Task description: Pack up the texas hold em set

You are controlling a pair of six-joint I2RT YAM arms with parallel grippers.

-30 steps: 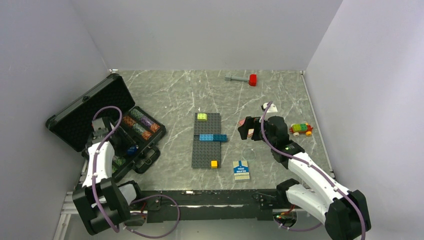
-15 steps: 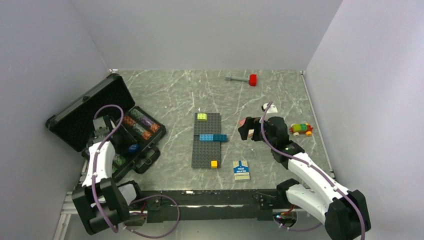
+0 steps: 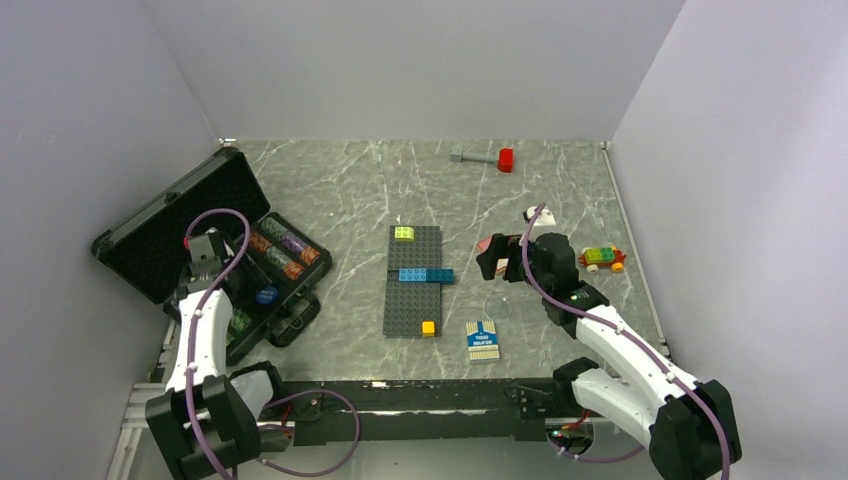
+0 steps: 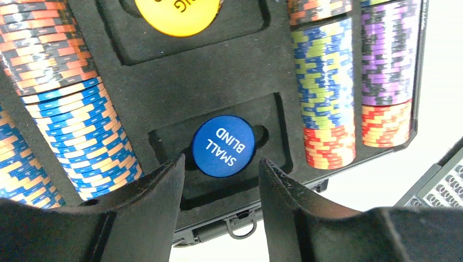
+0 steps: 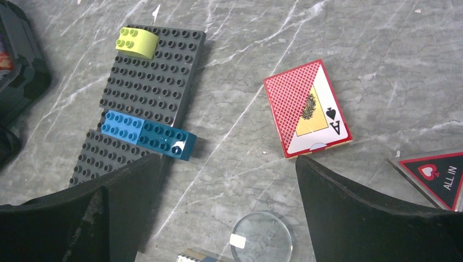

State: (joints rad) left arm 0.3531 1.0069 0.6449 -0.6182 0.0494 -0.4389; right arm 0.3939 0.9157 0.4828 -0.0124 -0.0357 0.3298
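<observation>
Hovering wide open and empty over the red-backed cardboard card pack (image 5: 307, 109), right gripper (image 5: 226, 164) might shove it when closing; left gripper (image 4: 221, 164) half-open, empty too.

Brick baseplate (image 3: 405, 300) at centre, bare table (image 3: 340, 190) around card pack (image 5: 307, 108), case lid (image 3: 150, 235) raised left

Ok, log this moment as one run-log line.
left gripper: open over blue button seated in case | right gripper: open near red card pack | blue-white pack, all-in button: on table

The left end effector (image 4: 221, 166) has pulled back from the blue button (image 4: 223, 144).
</observation>
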